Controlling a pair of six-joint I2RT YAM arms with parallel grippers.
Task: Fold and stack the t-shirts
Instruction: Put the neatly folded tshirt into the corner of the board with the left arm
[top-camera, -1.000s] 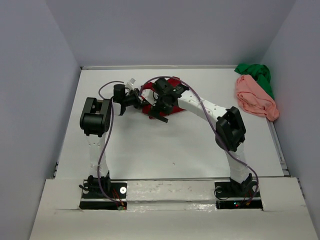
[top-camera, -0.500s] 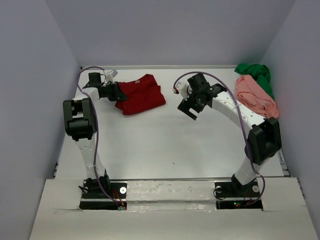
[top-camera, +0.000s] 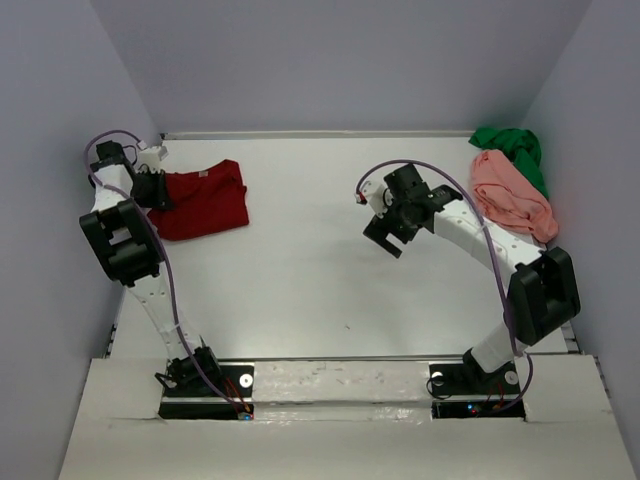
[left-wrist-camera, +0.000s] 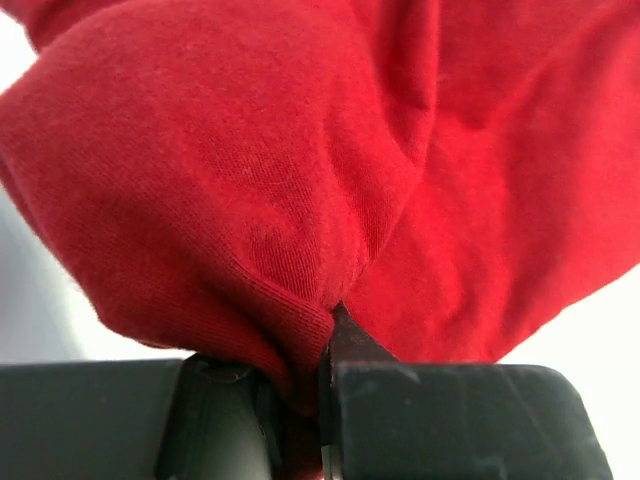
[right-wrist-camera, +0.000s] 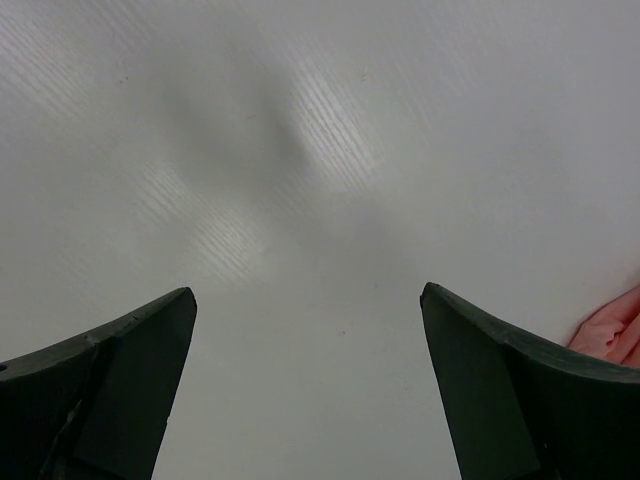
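Three shirts here: your left end effector (top-camera: 160, 190) pinches the dark red t-shirt (top-camera: 207, 200); pink t-shirt (top-camera: 510, 197) and green t-shirt (top-camera: 512, 148) lie right of your spread right end effector (top-camera: 386, 238).

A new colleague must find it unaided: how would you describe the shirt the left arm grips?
Go to the far left corner of the white table. There the left gripper pinches the edge of a dark red t-shirt lying fairly flat. The pink t-shirt and green t-shirt sit crumpled together at the far right edge.
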